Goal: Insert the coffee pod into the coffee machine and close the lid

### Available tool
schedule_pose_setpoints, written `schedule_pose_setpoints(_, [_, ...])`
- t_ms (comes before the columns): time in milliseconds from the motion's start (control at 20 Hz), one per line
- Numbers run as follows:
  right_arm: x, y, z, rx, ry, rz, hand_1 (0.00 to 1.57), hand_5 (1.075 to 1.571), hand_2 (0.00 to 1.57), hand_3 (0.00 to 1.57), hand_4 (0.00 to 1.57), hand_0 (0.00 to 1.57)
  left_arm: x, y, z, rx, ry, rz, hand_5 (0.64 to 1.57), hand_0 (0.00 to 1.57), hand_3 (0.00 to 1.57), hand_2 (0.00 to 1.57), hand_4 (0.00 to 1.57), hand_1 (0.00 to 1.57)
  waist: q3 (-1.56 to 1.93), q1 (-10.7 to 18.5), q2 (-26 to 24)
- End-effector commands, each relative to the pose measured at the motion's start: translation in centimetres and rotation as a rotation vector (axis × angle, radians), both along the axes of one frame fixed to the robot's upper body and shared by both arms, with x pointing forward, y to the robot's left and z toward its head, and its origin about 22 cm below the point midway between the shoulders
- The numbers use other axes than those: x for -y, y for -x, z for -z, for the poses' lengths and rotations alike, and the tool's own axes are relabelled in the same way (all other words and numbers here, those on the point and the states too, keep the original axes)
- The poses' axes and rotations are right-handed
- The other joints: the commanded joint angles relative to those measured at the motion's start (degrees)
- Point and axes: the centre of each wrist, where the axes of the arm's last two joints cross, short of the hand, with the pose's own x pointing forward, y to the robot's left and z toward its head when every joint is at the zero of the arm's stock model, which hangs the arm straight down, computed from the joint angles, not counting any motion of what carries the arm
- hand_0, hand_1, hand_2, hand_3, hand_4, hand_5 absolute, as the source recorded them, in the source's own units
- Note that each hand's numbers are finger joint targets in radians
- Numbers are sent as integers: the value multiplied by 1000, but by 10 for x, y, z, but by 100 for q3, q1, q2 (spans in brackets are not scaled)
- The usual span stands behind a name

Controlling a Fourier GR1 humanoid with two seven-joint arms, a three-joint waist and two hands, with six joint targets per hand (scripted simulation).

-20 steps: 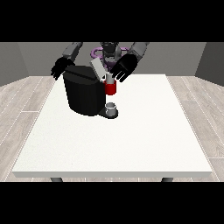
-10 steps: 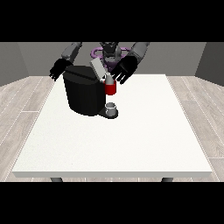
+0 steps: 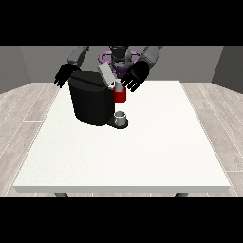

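A black coffee machine point(image 3: 91, 101) stands on the white table point(image 3: 128, 152) at the far left of centre, with a red front part point(image 3: 120, 96) and a grey lid point(image 3: 107, 75) tilted up at its top. A small grey cup point(image 3: 121, 116) sits on the machine's base. The hand at the view's right point(image 3: 133, 78) hovers just right of the raised lid, fingers spread and straight. The hand at the view's left point(image 3: 64, 75) hangs behind the machine's left edge, fingers relaxed. I cannot make out a coffee pod.
The table's near half and right side hold nothing but white surface. The purple and grey parts are the robot's own body. Grey wood floor surrounds the table.
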Motion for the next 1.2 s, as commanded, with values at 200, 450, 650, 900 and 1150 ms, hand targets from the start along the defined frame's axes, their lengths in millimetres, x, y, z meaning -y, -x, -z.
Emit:
schedule_pose_setpoints(200, [12,5,6,-26,11,17,0,1571,0,0,397,0,-16,2,2,-39,-31,-7,1571,1129,1028,1167,443,1129,-8,-19,-102])
schedule_pose_setpoints(450, [7,0,11,-24,-6,22,0,1571,0,0,438,0,-5,1,-5,-45,-55,22,1571,1085,956,1132,403,1085,-7,156,-138])
schedule_pose_setpoints(650, [-12,3,-6,27,-26,-16,0,1571,0,0,477,0,-20,2,10,10,-60,-30,1571,1058,961,1125,367,1058,-9,-128,106])
schedule_pose_setpoints(900, [3,5,4,-15,14,-3,0,1571,0,0,470,0,-21,3,7,0,-60,5,1571,1018,904,1086,369,1018,-9,-27,20])
schedule_pose_setpoints(1150, [-4,5,19,-15,3,32,0,1571,0,0,419,0,-4,2,2,-44,-171,56,1571,0,0,0,0,0,-6,106,-14])
